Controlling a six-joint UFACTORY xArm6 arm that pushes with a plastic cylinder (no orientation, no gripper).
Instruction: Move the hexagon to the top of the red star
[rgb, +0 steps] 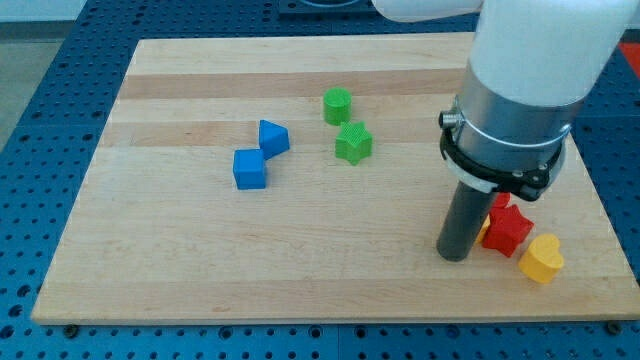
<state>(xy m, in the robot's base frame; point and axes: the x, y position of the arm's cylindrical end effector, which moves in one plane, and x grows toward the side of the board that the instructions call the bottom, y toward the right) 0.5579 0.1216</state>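
Now we set my tip to the left of the red star; no claw visible; yellow heart just beside.

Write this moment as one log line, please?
my tip: left of red star | hexagon: hidden or unidentifiable | yellow heart: lower right of star | status: hexagon not visibly placed
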